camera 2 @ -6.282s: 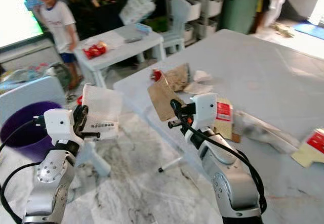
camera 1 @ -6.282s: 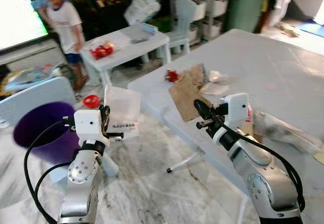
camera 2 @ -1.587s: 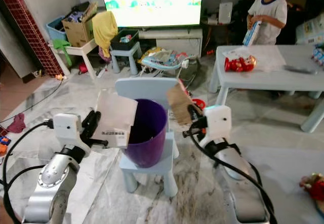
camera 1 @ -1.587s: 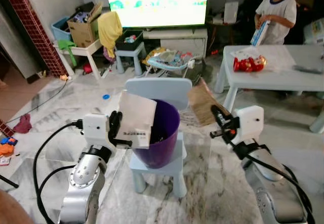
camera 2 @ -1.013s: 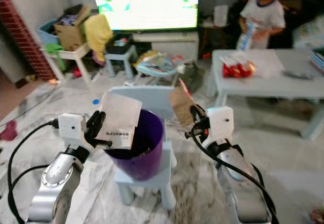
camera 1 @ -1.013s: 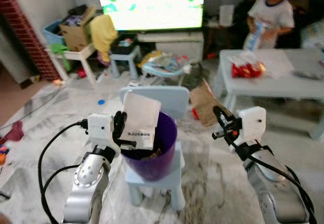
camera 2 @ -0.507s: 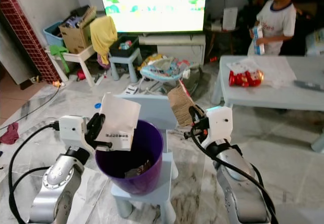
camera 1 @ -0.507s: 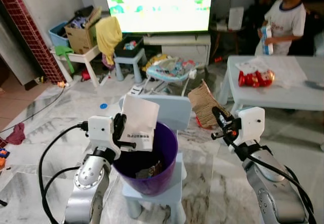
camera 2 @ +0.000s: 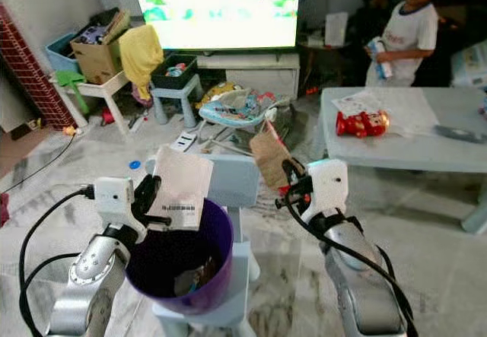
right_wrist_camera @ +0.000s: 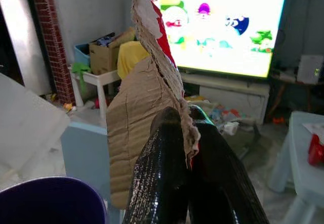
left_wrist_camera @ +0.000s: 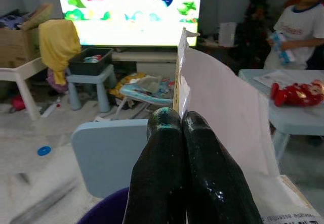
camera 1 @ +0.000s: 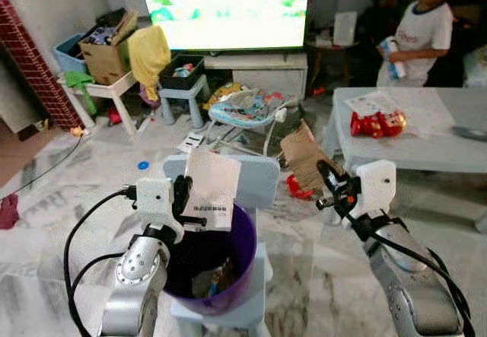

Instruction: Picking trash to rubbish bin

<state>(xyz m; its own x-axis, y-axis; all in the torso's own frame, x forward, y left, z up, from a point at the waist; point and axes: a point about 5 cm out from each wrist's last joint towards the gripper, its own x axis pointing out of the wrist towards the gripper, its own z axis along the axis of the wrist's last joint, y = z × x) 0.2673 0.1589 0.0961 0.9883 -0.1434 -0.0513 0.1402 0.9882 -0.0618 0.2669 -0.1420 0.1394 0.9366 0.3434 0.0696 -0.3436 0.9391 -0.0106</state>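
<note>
Living room, marble floor: bin on chair. Left gripper pinched shut on paper over its rim; right gripper clamps cardboard beside. Both light, stiff; edge-held.

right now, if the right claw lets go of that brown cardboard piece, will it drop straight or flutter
The cardboard piece looks thin, torn and light, so it would probably flutter. It stands stiffly above the right claw, so it likely won't flop. It hangs beside the purple bin, so it may miss.
</note>
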